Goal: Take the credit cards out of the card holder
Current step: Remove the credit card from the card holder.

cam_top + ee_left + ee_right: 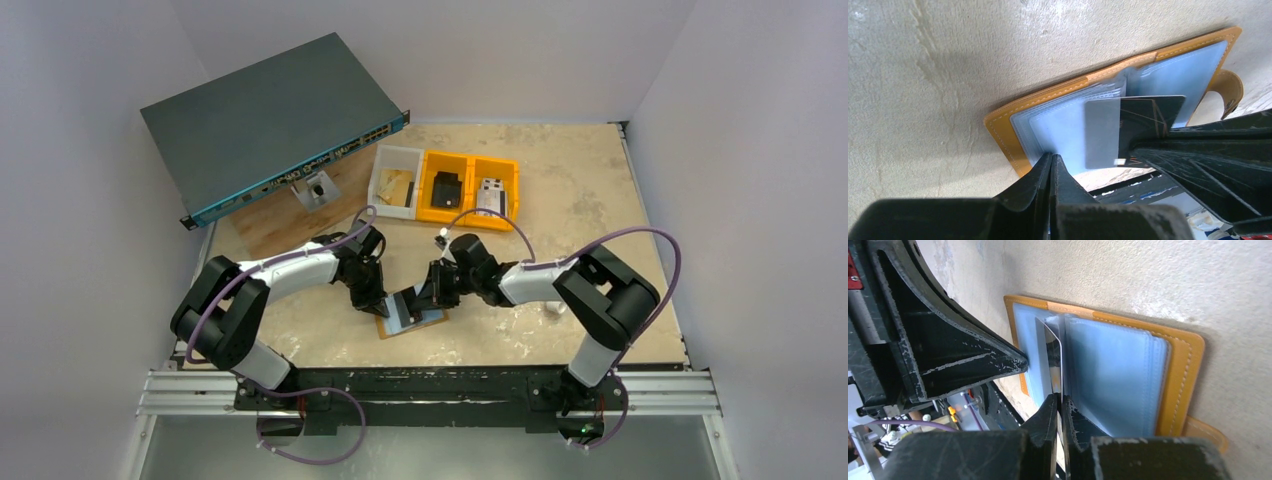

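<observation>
The left hand (1051, 159) has its fingers drawn together, tips down on the near edge of the pale blue sleeves. Judging by that, it is pinning the card holder (1003, 135) so it will not slide or lift; whether a sleeve is also nipped between them, I cannot tell. The holder lies open and flat on the table (560, 210) near its front edge, at about 4 o'clock from the left hand in the top view. A dark credit card (1143, 125) stands partly out of a middle sleeve. The right hand (1058, 402), at 2 o'clock from the holder, is clamped on that card's free edge, probably to draw it clear.
</observation>
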You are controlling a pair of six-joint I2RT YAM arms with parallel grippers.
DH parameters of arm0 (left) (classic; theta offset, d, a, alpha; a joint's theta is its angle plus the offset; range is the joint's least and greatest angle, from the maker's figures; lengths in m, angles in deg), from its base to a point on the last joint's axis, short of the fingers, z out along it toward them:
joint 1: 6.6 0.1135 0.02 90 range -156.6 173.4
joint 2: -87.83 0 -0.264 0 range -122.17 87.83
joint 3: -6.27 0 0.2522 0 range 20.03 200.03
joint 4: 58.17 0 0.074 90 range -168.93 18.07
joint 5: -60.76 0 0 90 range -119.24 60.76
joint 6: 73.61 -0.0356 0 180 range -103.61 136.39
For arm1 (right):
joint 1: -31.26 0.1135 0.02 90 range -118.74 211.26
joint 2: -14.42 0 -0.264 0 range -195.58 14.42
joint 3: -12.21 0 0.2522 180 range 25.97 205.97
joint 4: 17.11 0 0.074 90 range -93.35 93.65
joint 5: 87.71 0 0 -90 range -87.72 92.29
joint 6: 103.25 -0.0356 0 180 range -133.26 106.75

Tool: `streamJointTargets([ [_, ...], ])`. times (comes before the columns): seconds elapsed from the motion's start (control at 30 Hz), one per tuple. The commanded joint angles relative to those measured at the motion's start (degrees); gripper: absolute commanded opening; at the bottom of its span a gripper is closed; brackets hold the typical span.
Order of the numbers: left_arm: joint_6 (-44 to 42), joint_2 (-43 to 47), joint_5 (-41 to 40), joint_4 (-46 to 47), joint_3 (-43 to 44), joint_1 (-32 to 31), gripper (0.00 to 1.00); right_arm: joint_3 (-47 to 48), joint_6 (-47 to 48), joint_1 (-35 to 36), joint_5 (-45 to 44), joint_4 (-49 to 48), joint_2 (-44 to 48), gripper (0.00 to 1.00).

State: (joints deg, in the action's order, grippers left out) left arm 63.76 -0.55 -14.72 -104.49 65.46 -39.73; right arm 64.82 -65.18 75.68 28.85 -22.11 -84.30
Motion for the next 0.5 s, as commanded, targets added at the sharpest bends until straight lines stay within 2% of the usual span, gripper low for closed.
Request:
streamJointTargets([
  [0.0, -1.4, -2.3, -7.8, -1.3, -2.4, 0.1, 0.00, -0.7, 3.8, -1.9, -5.7, 7.1, 4.8, 0.00],
  [0.3, -2.0, 0.3, -6.4, -1.1, -1.6, 0.1, 0.00, 0.2, 5.8, -3.8, -7.1, 12.4, 11.2, 0.00],
  [0.47, -2.9, 3.3, -4.7, -2.8, 2.1, 0.0, 0.00, 2.0, 5.9, -3.9, -7.6, 14.6, 13.9, 0.00],
])
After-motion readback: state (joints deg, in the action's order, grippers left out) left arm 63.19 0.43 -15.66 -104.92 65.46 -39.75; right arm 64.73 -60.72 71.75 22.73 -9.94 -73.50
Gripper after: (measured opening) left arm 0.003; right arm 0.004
